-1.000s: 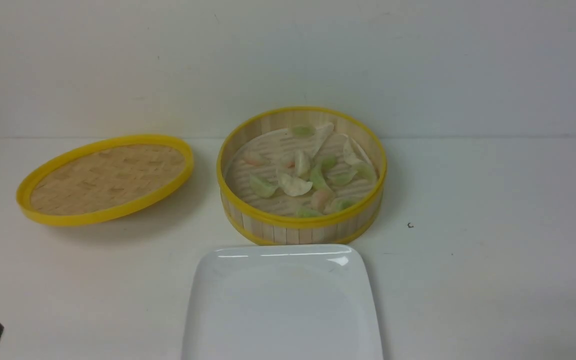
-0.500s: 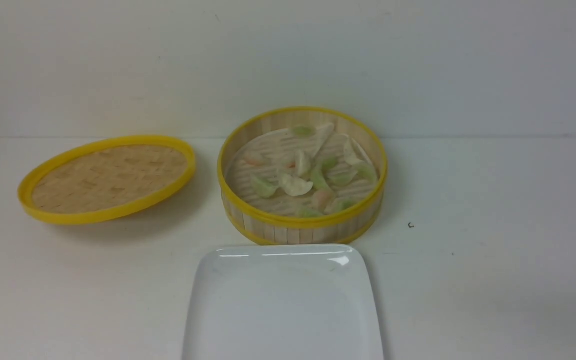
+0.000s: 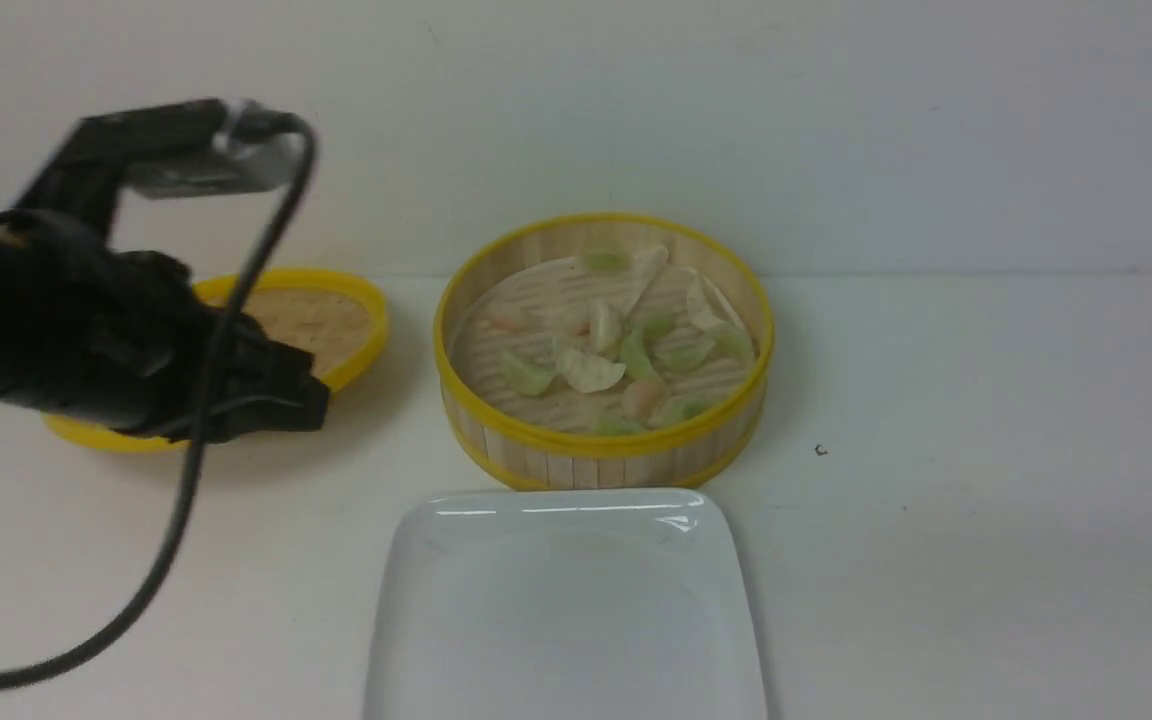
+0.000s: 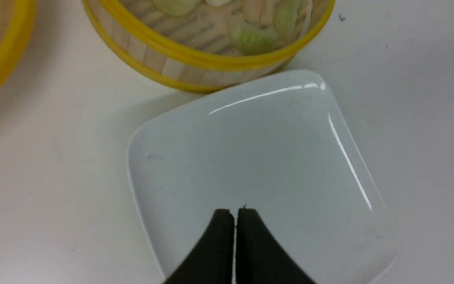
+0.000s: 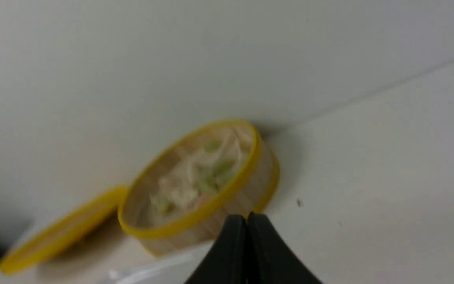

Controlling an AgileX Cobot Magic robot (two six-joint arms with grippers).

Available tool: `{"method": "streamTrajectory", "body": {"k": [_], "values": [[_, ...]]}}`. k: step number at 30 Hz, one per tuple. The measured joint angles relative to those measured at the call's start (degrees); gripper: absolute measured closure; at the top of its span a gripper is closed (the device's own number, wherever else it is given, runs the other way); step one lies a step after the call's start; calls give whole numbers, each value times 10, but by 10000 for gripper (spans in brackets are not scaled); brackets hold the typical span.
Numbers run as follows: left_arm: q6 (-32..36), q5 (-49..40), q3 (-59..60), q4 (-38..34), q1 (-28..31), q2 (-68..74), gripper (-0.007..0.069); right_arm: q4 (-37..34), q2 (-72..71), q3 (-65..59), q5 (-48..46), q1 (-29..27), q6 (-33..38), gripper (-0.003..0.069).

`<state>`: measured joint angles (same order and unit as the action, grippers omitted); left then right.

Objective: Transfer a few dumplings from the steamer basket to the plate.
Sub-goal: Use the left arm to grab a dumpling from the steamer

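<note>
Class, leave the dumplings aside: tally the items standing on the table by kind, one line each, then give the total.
Steamer basket: 1
Basket lid: 1
Plate: 1
Total: 3

Soft, even light, glare streaks on the plate (image 4: 258,157), and the right wrist view is blurred.

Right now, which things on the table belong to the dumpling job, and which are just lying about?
Job: dumplings, steamer basket, plate.
Lying about: woven lid, small dark speck.
</note>
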<state>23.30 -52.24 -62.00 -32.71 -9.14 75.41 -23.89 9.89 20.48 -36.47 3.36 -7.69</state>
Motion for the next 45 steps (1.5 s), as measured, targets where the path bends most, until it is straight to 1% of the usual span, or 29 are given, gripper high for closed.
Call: {"method": "streamTrajectory", "body": {"k": [2, 4, 8, 12, 16, 18, 19, 20, 22, 23, 25, 26, 29, 33, 35, 37, 39, 40, 41, 42, 45], "values": [[3, 1, -47, 10, -33, 58, 631, 36, 80, 75, -109, 0, 21, 673], [5, 1, -92, 21, -53, 104, 631, 66, 137, 131, -177, 0, 43, 673], [13, 2, -172, 42, -74, 182, 631, 97, 201, 192, -233, 0, 65, 673], [28, 4, -233, 66, -85, 244, 613, 97, 215, 202, -239, 0, 69, 673], [30, 18, -310, 80, -98, 335, 502, 78, 217, 203, -238, 0, 69, 673], [30, 32, -342, 83, -102, 370, 414, 72, 217, 203, -235, 0, 69, 673], [30, 43, -363, 85, -103, 397, 355, 68, 217, 203, -233, 0, 69, 673], [29, 44, -365, 86, -103, 401, 355, 67, 217, 203, -233, 0, 69, 673], [24, 60, -395, 86, -104, 440, 270, 64, 217, 203, -233, 0, 69, 673], [20, 65, -407, 86, -104, 457, 244, 63, 217, 203, -233, 0, 69, 673], [18, 73, -429, 86, -104, 489, 210, 62, 217, 203, -232, 0, 69, 673], [18, 75, -438, 86, -105, 506, 206, 62, 217, 203, -232, 0, 69, 673], [18, 75, -456, 88, -108, 534, 204, 62, 217, 203, -231, 0, 69, 673], [18, 76, -462, 91, -114, 557, 243, 62, 217, 203, -231, 0, 69, 673], [17, 76, -463, 91, -118, 565, 315, 62, 218, 203, -231, 0, 69, 673], [15, 76, -467, 91, -118, 564, 414, 62, 217, 203, -231, 0, 69, 673], [14, 65, -473, 90, -118, 560, 461, 62, 217, 203, -231, 0, 69, 673], [14, 62, -474, 90, -118, 559, 464, 62, 217, 203, -231, 0, 69, 673], [14, 43, -482, 92, -118, 551, 489, 62, 217, 203, -231, 0, 70, 673], [13, 36, -485, 93, -118, 549, 489, 62, 217, 203, -231, 0, 71, 673], [-1, -31, -512, 95, -118, 516, 489, 60, 217, 203, -232, 0, 77, 673]]}}
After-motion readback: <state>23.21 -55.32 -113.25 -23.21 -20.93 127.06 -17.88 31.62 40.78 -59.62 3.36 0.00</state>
